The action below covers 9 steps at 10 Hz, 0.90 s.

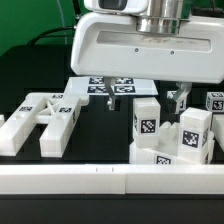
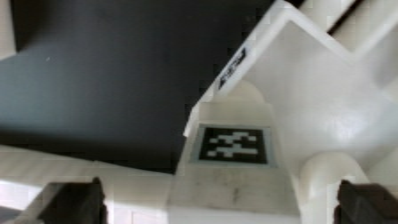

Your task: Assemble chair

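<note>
The chair parts are chunky white tagged blocks. A ladder-like piece (image 1: 40, 122) lies flat at the exterior view's left. A cluster of upright blocks (image 1: 170, 138) stands at the right. My gripper (image 1: 178, 98) hangs just above that cluster. In the wrist view a white part with a square tag (image 2: 231, 146) lies under my gripper (image 2: 217, 202). It leaves gaps on both sides between the two dark fingers (image 2: 75, 200), which stand wide apart. The gripper looks open, with the part between the jaws and no visible clamping.
The marker board (image 1: 115, 88) lies flat at the back of the black table. A long white rail (image 1: 110, 182) runs along the front edge. Another tagged white block (image 1: 216, 101) sits at the far right. The arm's big white body fills the top of the exterior view.
</note>
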Available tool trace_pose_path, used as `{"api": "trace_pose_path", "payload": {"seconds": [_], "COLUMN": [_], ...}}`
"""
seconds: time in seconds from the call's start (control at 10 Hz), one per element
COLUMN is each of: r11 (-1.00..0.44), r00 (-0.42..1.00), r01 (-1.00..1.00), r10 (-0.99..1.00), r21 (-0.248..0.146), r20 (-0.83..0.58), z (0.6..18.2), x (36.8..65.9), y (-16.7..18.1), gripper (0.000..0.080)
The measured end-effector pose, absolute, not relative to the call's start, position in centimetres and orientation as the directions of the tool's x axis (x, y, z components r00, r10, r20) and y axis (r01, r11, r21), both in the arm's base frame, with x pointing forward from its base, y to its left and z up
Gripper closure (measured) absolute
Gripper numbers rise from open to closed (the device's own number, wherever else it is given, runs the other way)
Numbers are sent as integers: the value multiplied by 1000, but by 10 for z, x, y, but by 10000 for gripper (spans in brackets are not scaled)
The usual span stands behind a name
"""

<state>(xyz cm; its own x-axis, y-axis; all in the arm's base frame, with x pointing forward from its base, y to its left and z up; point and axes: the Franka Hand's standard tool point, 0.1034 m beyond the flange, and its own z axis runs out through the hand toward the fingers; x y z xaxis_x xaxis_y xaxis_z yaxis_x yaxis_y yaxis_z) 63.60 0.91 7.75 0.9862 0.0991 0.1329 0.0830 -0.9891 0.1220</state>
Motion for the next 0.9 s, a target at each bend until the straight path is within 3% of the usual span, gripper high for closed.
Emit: {"api": "trace_pose_path", "payload": {"seconds": [0.2, 0.3, 0.4, 0.6, 0.9], "r11": [-989, -990, -992, -994, -947], "r00": [987, 987, 988, 989, 938], "r01": [79, 75, 54, 5, -318], "r10": [95, 91, 70, 20, -307], "r21": [122, 121, 118, 109, 49], "r20": [133, 134, 138, 144, 163], "z": [77, 77, 78, 78, 78], "x": [636, 636, 637, 637, 636], "y": [9, 9, 9, 9, 11], "gripper": [418, 418, 503, 503, 503]}}
